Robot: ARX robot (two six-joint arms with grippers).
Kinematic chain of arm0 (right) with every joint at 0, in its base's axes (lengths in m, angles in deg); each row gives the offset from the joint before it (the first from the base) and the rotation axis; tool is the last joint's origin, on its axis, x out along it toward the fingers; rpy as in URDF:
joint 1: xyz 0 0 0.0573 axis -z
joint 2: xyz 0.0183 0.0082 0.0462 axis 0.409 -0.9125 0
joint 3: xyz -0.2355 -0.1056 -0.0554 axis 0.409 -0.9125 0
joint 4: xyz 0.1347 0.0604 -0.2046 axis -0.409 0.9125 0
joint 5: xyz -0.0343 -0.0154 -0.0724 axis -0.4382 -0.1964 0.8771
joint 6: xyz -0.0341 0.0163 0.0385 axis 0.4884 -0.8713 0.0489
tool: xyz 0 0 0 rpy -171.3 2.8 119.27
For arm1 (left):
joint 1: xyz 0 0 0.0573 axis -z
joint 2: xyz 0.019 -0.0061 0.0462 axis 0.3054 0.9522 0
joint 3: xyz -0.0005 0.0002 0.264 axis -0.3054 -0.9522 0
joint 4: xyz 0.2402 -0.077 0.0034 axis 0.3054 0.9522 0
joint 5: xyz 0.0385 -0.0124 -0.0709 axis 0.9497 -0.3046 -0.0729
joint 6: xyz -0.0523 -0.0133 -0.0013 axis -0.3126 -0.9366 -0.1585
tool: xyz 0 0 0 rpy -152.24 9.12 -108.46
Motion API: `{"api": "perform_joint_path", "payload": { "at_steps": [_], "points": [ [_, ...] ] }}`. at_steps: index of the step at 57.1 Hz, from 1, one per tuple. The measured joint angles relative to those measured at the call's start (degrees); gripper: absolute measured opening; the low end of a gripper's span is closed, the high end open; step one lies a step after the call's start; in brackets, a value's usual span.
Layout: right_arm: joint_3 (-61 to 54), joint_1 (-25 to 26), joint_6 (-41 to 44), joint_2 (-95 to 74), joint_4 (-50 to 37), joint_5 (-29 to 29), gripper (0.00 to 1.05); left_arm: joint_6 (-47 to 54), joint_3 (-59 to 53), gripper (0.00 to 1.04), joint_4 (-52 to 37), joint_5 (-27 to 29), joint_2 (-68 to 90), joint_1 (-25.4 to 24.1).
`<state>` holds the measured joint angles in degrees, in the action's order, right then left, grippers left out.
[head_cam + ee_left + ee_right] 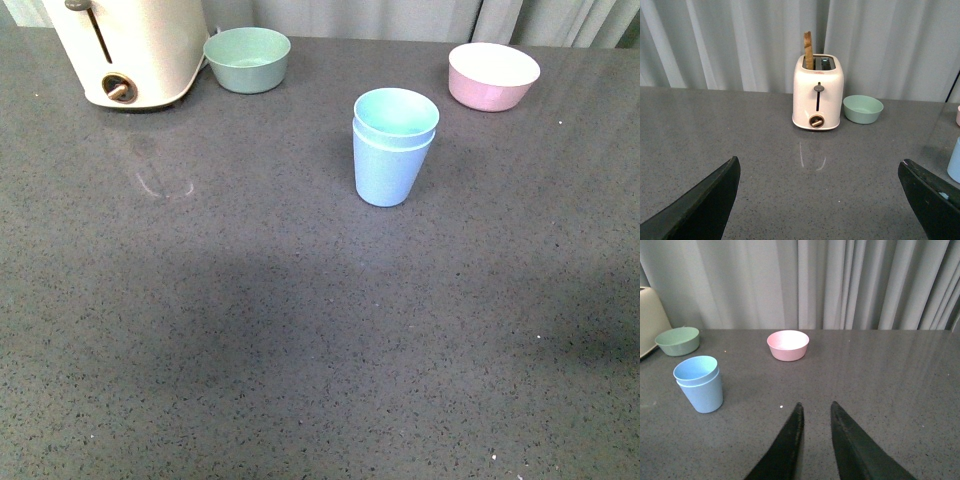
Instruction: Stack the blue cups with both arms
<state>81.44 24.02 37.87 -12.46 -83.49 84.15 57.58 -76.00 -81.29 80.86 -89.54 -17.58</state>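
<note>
Two light blue cups [393,146] stand nested one inside the other, upright on the grey table, right of centre toward the back. The right wrist view shows the same nested cups [699,384], well apart from my right gripper [816,406], which is partly open with nothing in it. Only a sliver of a blue cup [955,161] shows in the left wrist view. My left gripper [820,162] is open over bare table, holding nothing. Neither arm appears in the front view.
A cream toaster [125,50] with a slice of toast [808,50] stands at the back left. Beside it sits a green bowl [247,59]. A pink bowl [492,76] is at the back right. Grey curtains hang behind the table [300,340].
</note>
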Motion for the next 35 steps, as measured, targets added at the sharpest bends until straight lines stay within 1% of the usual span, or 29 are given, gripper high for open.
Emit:
{"api": "perform_joint_path", "payload": {
  "at_steps": [1, 2, 3, 5, 8, 10, 13, 17, 20, 35],
  "points": [
    [0.0, 0.0, 0.0, 0.0, 0.0, 0.0, 0.50, 0.0, 0.0, 0.96, 0.0, 0.0, 0.0, 0.0],
    [0.0, 0.0, 0.0, 0.0, 0.0, 0.0, 0.55, 0.0, 0.0, 0.96, 0.0, 0.0, 0.0, 0.0],
    [0.0, 0.0, 0.0, 0.0, 0.0, 0.0, 0.57, 0.0, 0.0, 0.96, 0.0, 0.0, 0.0, 0.0],
    [0.0, 0.0, 0.0, 0.0, 0.0, 0.0, 0.64, 0.0, 0.0, 0.96, 0.0, 0.0, 0.0, 0.0],
    [0.0, 0.0, 0.0, 0.0, 0.0, 0.0, 0.71, 0.0, 0.0, 0.96, 0.0, 0.0, 0.0, 0.0],
    [0.0, 0.0, 0.0, 0.0, 0.0, 0.0, 0.78, 0.0, 0.0, 0.96, 0.0, 0.0, 0.0, 0.0],
    [0.0, 0.0, 0.0, 0.0, 0.0, 0.0, 0.85, 0.0, 0.0, 0.96, 0.0, 0.0, 0.0, 0.0],
    [0.0, 0.0, -0.1, 0.0, 0.0, 0.0, 0.97, 0.0, 0.0, 0.96, 0.0, 0.0, 0.0, 0.0],
    [0.0, 0.0, -0.1, 0.0, 0.0, 0.0, 0.95, 0.0, 0.0, 0.96, 0.0, 0.0, 0.0, 0.0],
    [0.0, 0.0, -0.1, 0.0, 0.0, 0.0, 0.96, 0.0, 0.0, 0.96, 0.0, 0.0, 0.0, 0.0]
  ]
}}
